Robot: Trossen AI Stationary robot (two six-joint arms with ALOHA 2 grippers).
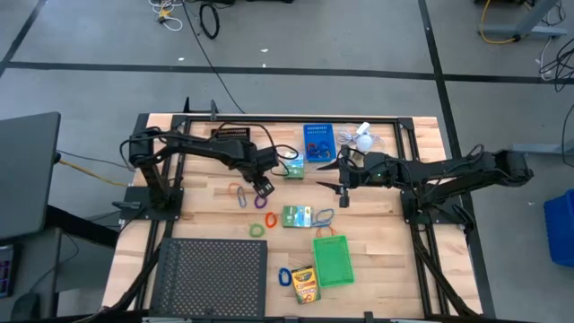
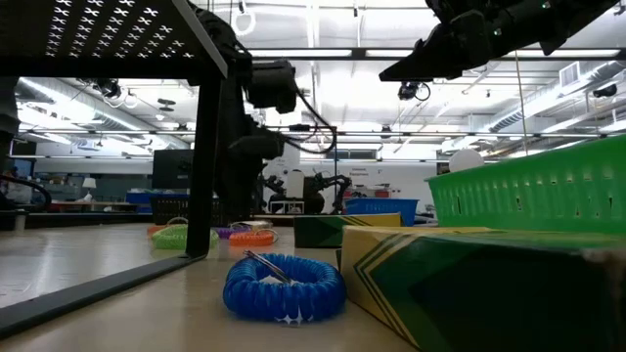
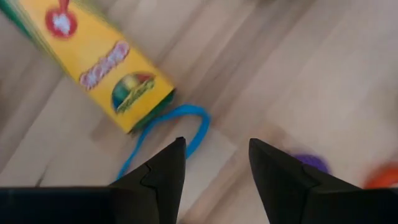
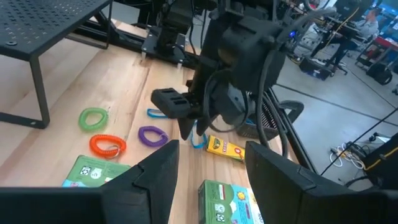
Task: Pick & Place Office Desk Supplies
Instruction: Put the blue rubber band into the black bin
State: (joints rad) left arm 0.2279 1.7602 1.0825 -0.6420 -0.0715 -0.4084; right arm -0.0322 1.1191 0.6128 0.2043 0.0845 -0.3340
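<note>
In the high view, a yellow crayon box (image 1: 305, 283) lies at the bottom centre beside a blue coiled band (image 1: 285, 276) and a green bin (image 1: 333, 260); its lettering is too small to read. Mid-frame, the left gripper (image 1: 263, 187) hovers over the table with fingers (image 3: 163, 180) parted and empty, above a blue loop (image 3: 177, 129) and a yellow crayon box whose label is blurred. Farther right, the right gripper (image 1: 342, 187) also hangs apart and empty, below the blue bin (image 1: 317, 143).
</note>
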